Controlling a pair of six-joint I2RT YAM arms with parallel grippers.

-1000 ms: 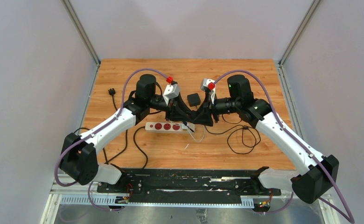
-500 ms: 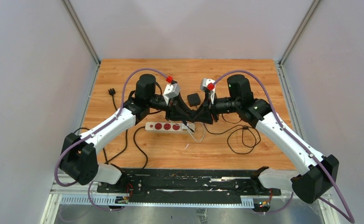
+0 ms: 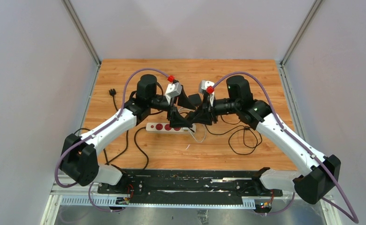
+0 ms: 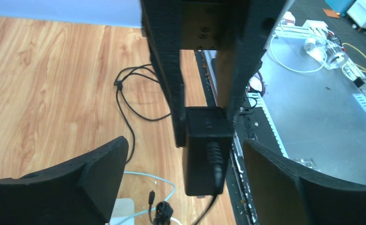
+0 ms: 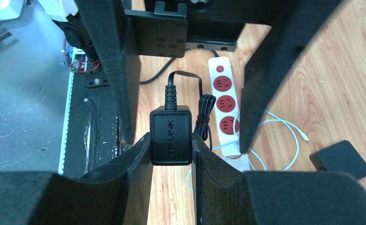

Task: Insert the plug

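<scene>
- Black cord loops [image 3: 241,140]: one slack bundle on the wooden table [image 3: 190,70], toward the near-right corner. Probably the square pad's lead.
- Thin white cable [image 5: 284,136]: one, loose, curling by the right end of the strip.
- White power strip with red outlets [image 5: 225,105]: one, flat at mid-table, parallel to the near edge. It has three free outlets and one small red switch; a white plug occupies the strip's right end.
- Black boxy TP-LINK plug-in adapter [image 5: 170,123]: one, the task's thing. It is held in the air over the strip's right end; its pins are not visible.
- Right gripper [image 5: 171,145]: pressed onto the adapter's two flanks.
- Left gripper [image 4: 183,143]: spread wide, its fingers on either side of the adapter and apart from it.
- Flat black square pad [image 5: 343,159]: one, just beyond the strip toward the far edge.
- Loose black plug [image 3: 111,92]: one, near the left edge.
- Hazards, judged:
  - The adapter drops if the right gripper lets go before the left closes.
  - The trailing lead or the white cable snags.
  - The unsecured strip slides under a push.
  - The hidden pins miss the slots.
</scene>
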